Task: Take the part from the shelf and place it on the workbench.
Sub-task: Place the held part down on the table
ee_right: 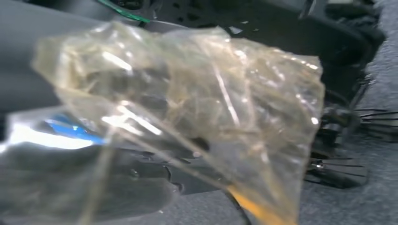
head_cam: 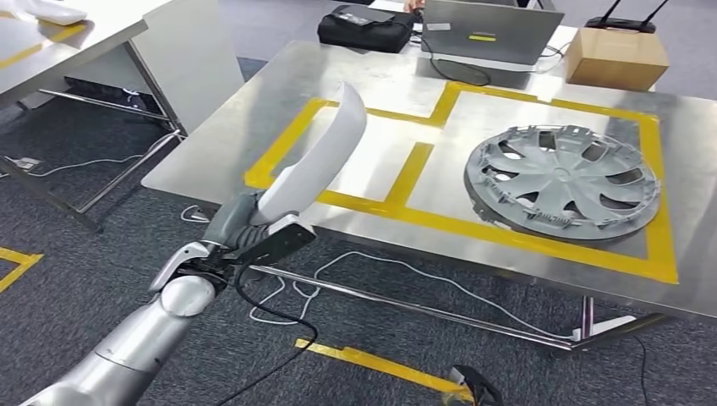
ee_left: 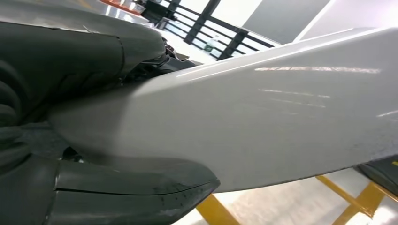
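Observation:
My left hand (head_cam: 241,230) grips the lower end of a long, curved white part (head_cam: 320,156). The part slants up and away from the hand, over the near left edge of the steel workbench (head_cam: 254,110), above a yellow-taped rectangle. In the left wrist view the white part (ee_left: 263,122) runs across the picture, clasped between the grey thumb (ee_left: 122,187) and the dark hand cover (ee_left: 70,61). A crumpled clear plastic film (ee_right: 187,108) lies across the right wrist view, so I cannot tell how my right hand stands.
A grey wheel cover (head_cam: 562,179) lies in the right taped area of the bench. At the far edge are a laptop (head_cam: 490,30), a black bag (head_cam: 365,28) and a cardboard box (head_cam: 615,57). White cables (head_cam: 338,279) trail under the bench. Another table (head_cam: 51,42) stands at the left.

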Tool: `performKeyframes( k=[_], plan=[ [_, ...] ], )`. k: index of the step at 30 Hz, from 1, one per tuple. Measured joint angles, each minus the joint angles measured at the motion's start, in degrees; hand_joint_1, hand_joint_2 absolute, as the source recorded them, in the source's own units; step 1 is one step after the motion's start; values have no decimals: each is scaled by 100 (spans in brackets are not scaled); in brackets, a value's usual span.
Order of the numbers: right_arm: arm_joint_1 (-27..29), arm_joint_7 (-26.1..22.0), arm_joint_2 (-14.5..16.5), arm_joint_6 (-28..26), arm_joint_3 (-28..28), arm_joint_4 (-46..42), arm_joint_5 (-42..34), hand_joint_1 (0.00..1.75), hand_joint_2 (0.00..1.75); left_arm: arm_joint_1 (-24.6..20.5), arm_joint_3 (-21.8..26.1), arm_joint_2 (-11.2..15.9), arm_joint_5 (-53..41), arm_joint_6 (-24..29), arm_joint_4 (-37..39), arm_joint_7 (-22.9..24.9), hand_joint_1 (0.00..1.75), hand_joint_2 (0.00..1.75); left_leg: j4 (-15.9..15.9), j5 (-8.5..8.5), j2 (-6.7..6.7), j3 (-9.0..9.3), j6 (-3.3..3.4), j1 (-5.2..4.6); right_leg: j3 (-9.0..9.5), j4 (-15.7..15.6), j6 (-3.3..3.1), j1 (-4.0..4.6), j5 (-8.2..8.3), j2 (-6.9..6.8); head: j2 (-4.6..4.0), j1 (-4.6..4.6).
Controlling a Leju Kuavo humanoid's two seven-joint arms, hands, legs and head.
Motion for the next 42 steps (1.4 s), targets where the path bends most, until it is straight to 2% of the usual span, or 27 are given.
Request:
performKeyframes(
  k=[2,3,4,6,7,8,10,12,14,16,17,18,19,20,21,22,23,24,26,27,30,37,42],
  plan=[
    [6,-1,0,17,0,1,10,0,0,-24,-50,-3,-70,-50,16,1,175,175,2,-73,-20,53,23,-11,-462,536,33,-12,-243,1,1,2],
    [10,-1,0,26,0,2,19,0,0,-24,-71,-6,-97,-73,29,2,175,175,2,-116,-33,97,22,-15,-582,566,43,-15,-256,0,1,3],
    [13,0,0,31,0,2,27,0,0,-25,-91,-8,-118,-89,42,4,175,175,3,-162,-45,155,16,-19,-603,414,42,-17,-136,0,1,4],
    [13,1,0,37,0,4,43,0,0,-39,-132,-12,-144,-102,62,6,175,175,3,-264,-59,290,-11,-22,-423,-296,18,-17,410,1,0,7],
    [11,1,0,38,0,6,49,0,0,-55,-151,-13,-167,-117,70,8,175,175,8,-311,-64,337,-31,-28,-319,-630,-7,-10,598,3,0,10],
    [6,-1,0,43,0,8,55,0,0,-77,-166,-14,-203,-142,78,10,175,175,7,-350,-69,360,-56,-33,-229,-856,-41,0,713,4,0,14],
    [-7,14,1,59,0,13,67,0,0,-115,-200,-19,-303,-207,99,13,175,175,17,-387,-78,385,-112,-42,-149,-984,-123,21,705,8,1,19],
    [-16,52,7,75,-1,13,78,0,0,-137,-231,-24,-387,-261,113,12,175,175,93,-417,-63,391,-168,-37,-46,-1016,-187,4,725,11,0,15],
    [-31,75,13,89,-3,16,87,0,0,-173,-273,-27,-431,-297,130,5,175,175,503,-502,-29,198,-227,-23,74,-1038,-236,-18,681,9,0,-4],
    [-46,77,23,108,-3,22,98,0,0,-197,-318,-29,-462,-337,159,-2,175,175,1209,-742,-8,-228,-280,1,164,-1040,-263,-19,602,6,1,-18],
    [-48,77,28,116,-2,26,103,0,0,-195,-335,-30,-479,-360,177,-3,175,175,1476,-867,-6,-430,-297,13,213,-1039,-264,-19,557,6,1,-18],
    [-47,77,31,121,-2,30,110,0,0,-189,-350,-30,-501,-378,196,-3,175,175,1590,-920,-4,-563,-305,22,270,-1039,-263,-19,508,7,1,-18],
    [-46,77,31,124,-2,33,116,0,0,-186,-361,-31,-518,-389,213,-4,175,175,1514,-850,-2,-601,-304,29,336,-1038,-260,-19,458,10,1,-20],
    [-46,77,34,128,-2,36,126,0,0,-187,-372,-33,-533,-400,226,-4,175,175,1264,-652,2,-552,-296,33,411,-1039,-251,-20,405,12,1,-19],
    [-47,77,38,132,-3,38,135,0,0,-193,-384,-34,-545,-415,237,-4,175,175,901,-352,12,-450,-281,35,460,-1044,-237,-20,350,14,0,-19],
    [-52,77,42,137,-3,41,144,0,0,-206,-398,-36,-560,-441,249,-4,175,175,568,-135,25,-355,-267,23,519,-1041,-214,-16,300,15,-1,-16],
    [-63,69,48,140,-3,45,153,0,0,-222,-420,-40,-584,-476,263,-1,175,175,311,10,36,-280,-242,12,545,-1037,-184,-9,254,12,-1,-16],
    [-73,64,51,143,-4,49,157,0,0,-235,-443,-45,-614,-513,278,12,175,175,168,87,43,-241,-216,0,554,-1037,-152,-2,219,9,-1,-16],
    [-88,63,59,149,-4,57,164,0,0,-259,-480,-60,-688,-585,310,71,175,175,117,74,34,-218,-170,-16,580,-1062,-88,1,174,-3,0,-21],
    [-88,75,60,150,-4,60,167,0,0,-270,-495,-65,-721,-611,327,111,175,175,100,98,26,-200,-175,-15,601,-1093,-84,2,165,-7,0,-21],
    [-104,92,61,151,-4,69,170,0,0,-323,-544,-88,-779,-664,390,198,175,175,55,94,11,-159,-198,-8,665,-1151,-133,8,170,-13,0,-19],
    [-128,95,62,150,-4,99,200,0,0,-449,-685,-107,-1178,-710,676,466,175,175,56,23,2,-158,-112,-43,698,-1199,-131,-16,168,-17,1,-21],
    [-145,94,74,154,-4,121,265,0,0,-669,-873,-136,-1791,-654,1014,662,175,175,56,30,5,-148,-88,-60,724,-1244,-42,-35,148,-20,1,-22]
  ],
)
